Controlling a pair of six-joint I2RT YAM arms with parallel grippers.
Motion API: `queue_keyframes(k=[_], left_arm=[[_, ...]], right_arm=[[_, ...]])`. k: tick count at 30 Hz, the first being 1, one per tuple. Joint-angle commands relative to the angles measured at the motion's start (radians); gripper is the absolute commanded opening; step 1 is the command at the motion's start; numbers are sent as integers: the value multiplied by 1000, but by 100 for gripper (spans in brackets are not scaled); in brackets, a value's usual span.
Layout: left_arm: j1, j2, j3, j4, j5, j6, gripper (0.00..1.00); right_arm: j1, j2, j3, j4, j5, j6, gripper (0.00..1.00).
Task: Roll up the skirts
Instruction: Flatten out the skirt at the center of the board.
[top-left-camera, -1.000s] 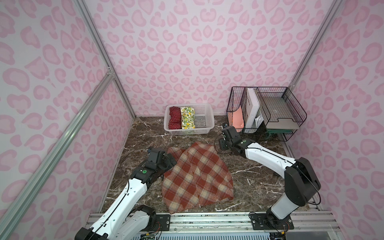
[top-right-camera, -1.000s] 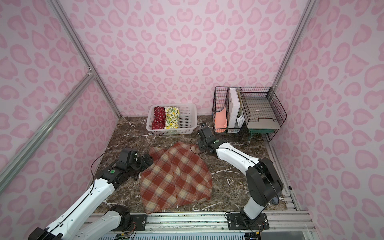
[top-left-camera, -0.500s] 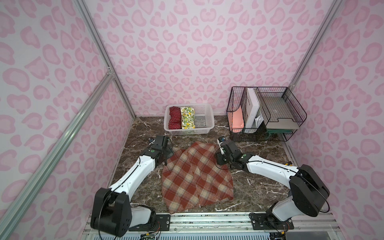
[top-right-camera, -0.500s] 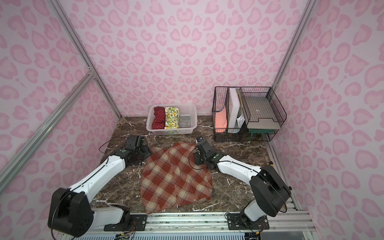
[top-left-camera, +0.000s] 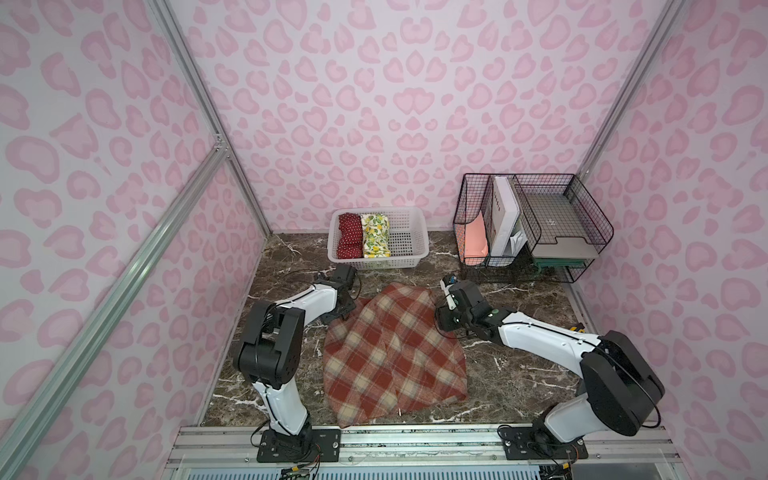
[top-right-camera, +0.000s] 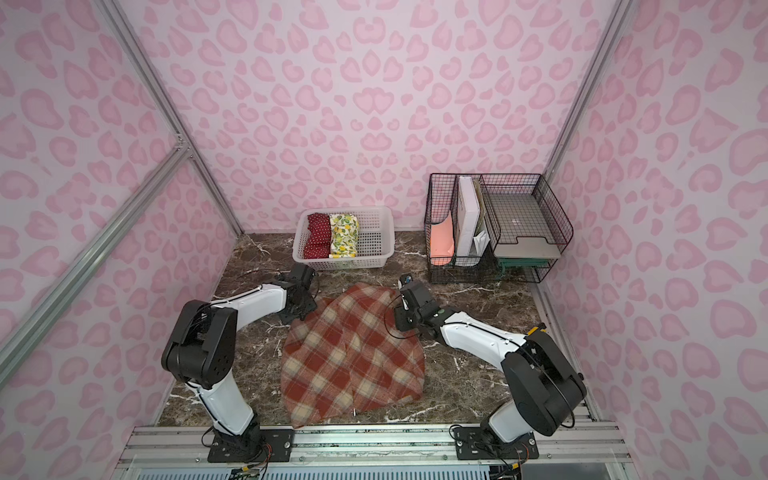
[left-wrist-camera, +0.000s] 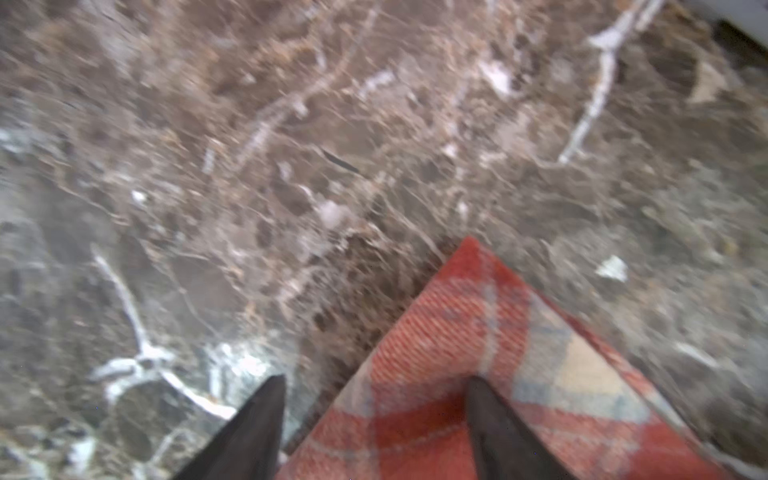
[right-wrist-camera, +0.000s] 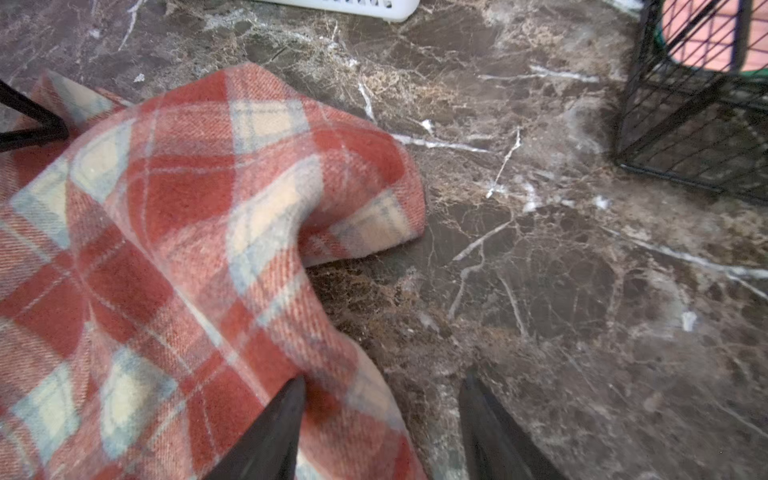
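**Top views.** The plaid skirt (top-left-camera: 395, 353) lies spread flat on the marble bench (top-left-camera: 519, 361), between the two arms, its narrow end toward the back wall. The left tool (top-left-camera: 343, 311) sits low at the far left corner of that end. The right tool (top-left-camera: 441, 320) sits low at the far right edge. Behind the skirt, a white lattice basket (top-left-camera: 419, 232) holds the red polka-dot skirt (top-left-camera: 349, 235) and the lemon-print skirt (top-left-camera: 376, 235), both rolled and lying side by side in its left half. A black wire rack (top-left-camera: 536, 224) stands to the right of the basket. Both top views show the same layout: plaid skirt (top-right-camera: 353, 357), left tool (top-right-camera: 301, 313), right tool (top-right-camera: 401, 322).

**Left wrist view.** The picture is blurred. The left tool (left-wrist-camera: 374, 378) has its fingers spread. One finger (left-wrist-camera: 257, 424) is over bare bench (left-wrist-camera: 291, 145); the other is over the pointed corner of the plaid skirt (left-wrist-camera: 457, 324). The cloth edge runs between them and is not pinched.

**Right wrist view.** The right tool (right-wrist-camera: 383, 376) also has its fingers spread. One finger (right-wrist-camera: 274, 428) is above a raised fold at the edge of the plaid skirt (right-wrist-camera: 187, 228); the other is over bare bench (right-wrist-camera: 540, 270). The cloth bulges upward here. The wire rack (right-wrist-camera: 685, 124) and the basket rim (right-wrist-camera: 365, 8) are visible beyond.
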Motion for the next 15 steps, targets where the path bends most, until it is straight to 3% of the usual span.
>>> queue_keyframes(k=[1, 4, 8, 15], left_arm=[[0, 45, 29, 1, -66, 47, 26], [0, 89, 59, 6, -44, 73, 1], [-10, 9, 46, 28, -18, 79, 0], [-31, -329, -31, -53, -195, 86, 0]], right_arm=[[-10, -8, -9, 14, -26, -20, 63], [-12, -11, -15, 15, -34, -25, 63], [-13, -23, -32, 20, -31, -23, 62], [-13, -64, -79, 44, -41, -9, 62]])
